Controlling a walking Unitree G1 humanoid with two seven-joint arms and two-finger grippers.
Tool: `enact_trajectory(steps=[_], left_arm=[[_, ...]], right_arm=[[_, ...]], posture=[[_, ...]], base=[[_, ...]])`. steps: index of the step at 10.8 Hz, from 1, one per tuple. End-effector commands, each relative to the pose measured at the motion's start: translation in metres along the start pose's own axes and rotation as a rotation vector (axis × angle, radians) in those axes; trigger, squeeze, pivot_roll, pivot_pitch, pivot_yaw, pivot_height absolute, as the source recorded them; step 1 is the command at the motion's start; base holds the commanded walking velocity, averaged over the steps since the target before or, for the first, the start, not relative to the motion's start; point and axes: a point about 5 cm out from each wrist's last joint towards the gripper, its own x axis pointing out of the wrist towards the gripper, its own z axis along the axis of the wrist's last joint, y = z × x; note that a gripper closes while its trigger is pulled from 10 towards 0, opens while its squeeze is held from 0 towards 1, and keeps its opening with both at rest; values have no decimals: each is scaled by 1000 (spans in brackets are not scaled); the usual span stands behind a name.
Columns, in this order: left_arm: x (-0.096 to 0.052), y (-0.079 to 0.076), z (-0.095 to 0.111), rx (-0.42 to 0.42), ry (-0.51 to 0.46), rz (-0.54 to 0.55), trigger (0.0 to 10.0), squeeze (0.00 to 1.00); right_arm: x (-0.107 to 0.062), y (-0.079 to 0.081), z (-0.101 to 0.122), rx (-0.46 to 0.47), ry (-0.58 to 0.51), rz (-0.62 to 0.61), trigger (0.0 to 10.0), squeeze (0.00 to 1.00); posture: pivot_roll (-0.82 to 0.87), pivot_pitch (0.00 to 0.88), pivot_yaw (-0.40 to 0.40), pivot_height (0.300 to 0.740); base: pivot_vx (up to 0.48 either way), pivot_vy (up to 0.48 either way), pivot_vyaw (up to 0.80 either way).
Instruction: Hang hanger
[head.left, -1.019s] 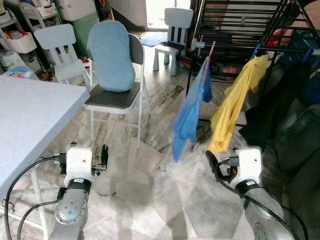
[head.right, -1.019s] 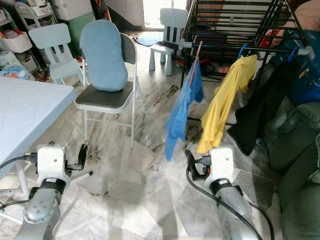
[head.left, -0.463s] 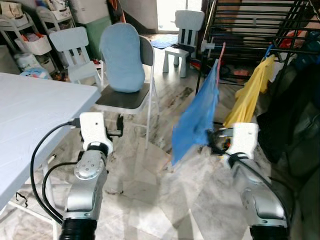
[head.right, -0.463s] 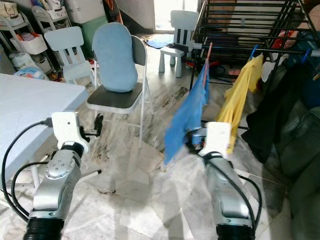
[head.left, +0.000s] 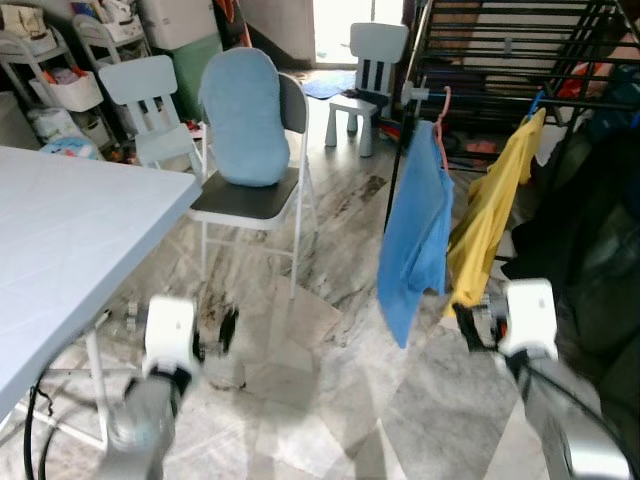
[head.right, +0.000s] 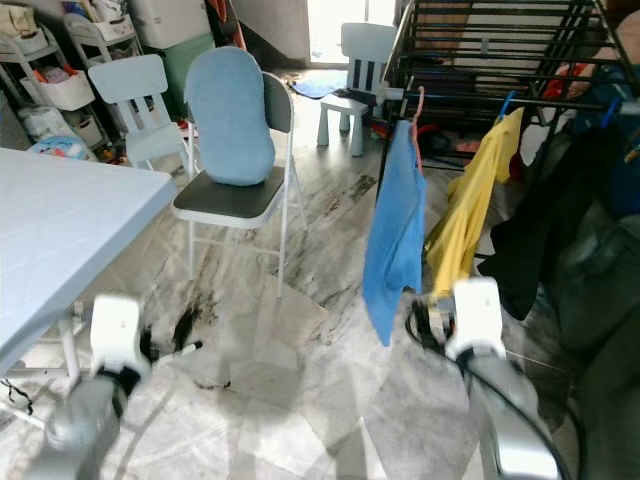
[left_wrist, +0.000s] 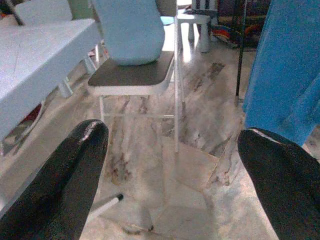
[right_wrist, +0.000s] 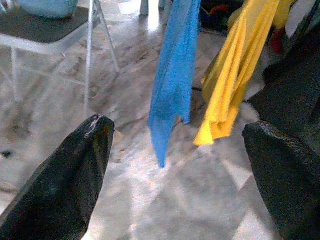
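Both grippers, left (left_wrist: 170, 165) and right (right_wrist: 175, 165), were spread and empty; blue shirt (head.left: 415, 235) on pink hanger (head.left: 440, 125) hung from rack (head.left: 520, 60).

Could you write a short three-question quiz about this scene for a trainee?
1. True or false: the blue garment hangs from a pink hanger on the drying rack.
2. Which garment hangs right beside it? A) yellow garment B) red towel
3. Fill in: the right claw is ____.

Key: 1 true; 2 A; 3 open, holding nothing, as is the left claw.
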Motion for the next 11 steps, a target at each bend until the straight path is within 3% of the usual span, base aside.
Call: enact_trajectory(steps=[1,3,6,7,10,11], left_arm=[[-3,-2,0,-3,-12,15,10000,0],[-5,-17,-5,-17,-29,-10,10000,0],[3,-13,-2,8,-49,-6,10000,0],[2,-12,-2,-4,-54,-23,10000,0],[13,-13,7,-41,-90,-28,10000,0],[14,-15,8,-47,-96,-38,10000,0]], right_arm=[[-2,6,2,33,-14,39,10000,0],[-3,16,-4,21,-12,53,10000,0],[4,20,-6,-14,21,122,10000,0],[4,17,-9,-89,26,72,10000,0],[2,23,-10,20,14,51,10000,0],[2,21,-10,7,14,40,10000,0]], posture=[[-99,0,48,740],[-99,0,31,740],[-109,0,50,740],[-111,0,60,740],[-115,0,59,740],[-118,0,59,740]], base=[[0,0,0],[0,0,0],[0,0,0],[0,0,0],[0,0,0],[0,0,0]])
